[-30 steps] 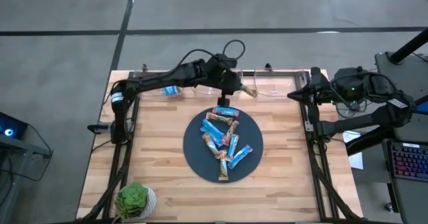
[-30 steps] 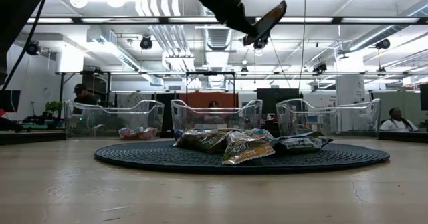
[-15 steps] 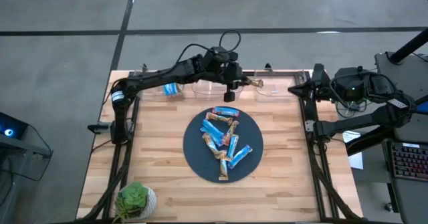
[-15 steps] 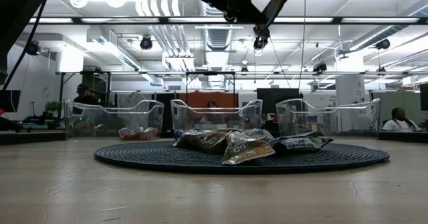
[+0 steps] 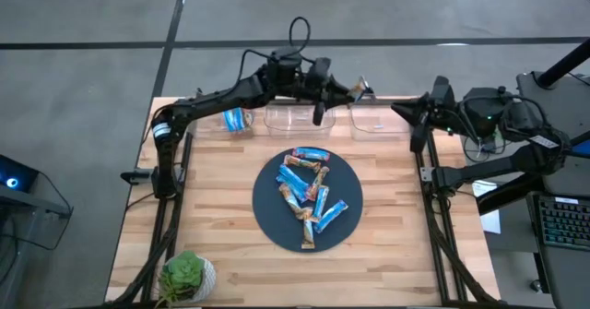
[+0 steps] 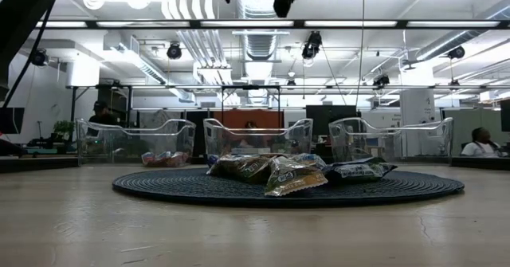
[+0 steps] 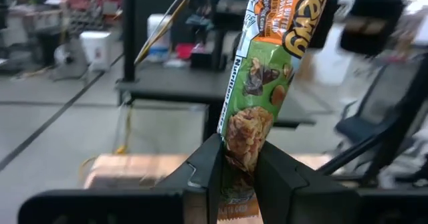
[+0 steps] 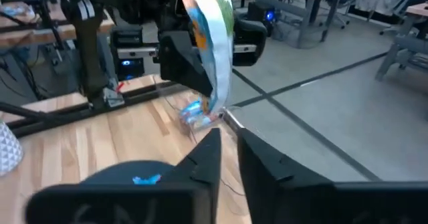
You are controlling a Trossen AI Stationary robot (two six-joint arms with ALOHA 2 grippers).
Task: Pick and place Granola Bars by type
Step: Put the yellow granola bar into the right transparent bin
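The left gripper's fingers (image 7: 207, 177) are pinching a green-and-orange granola bar (image 7: 257, 103) at upper centre, above the clear bins (image 5: 290, 118). The leftmost bin (image 5: 236, 120) is holding blue bars; others are lying on the dark disc (image 5: 267, 207). Its wrapper is showing "Nutrition"; the right gripper's (image 8: 227, 158) fingers are sitting narrow, empty.

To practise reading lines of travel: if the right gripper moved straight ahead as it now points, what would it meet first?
Probably the granola bar held up in the left gripper, though depth is hard to judge.
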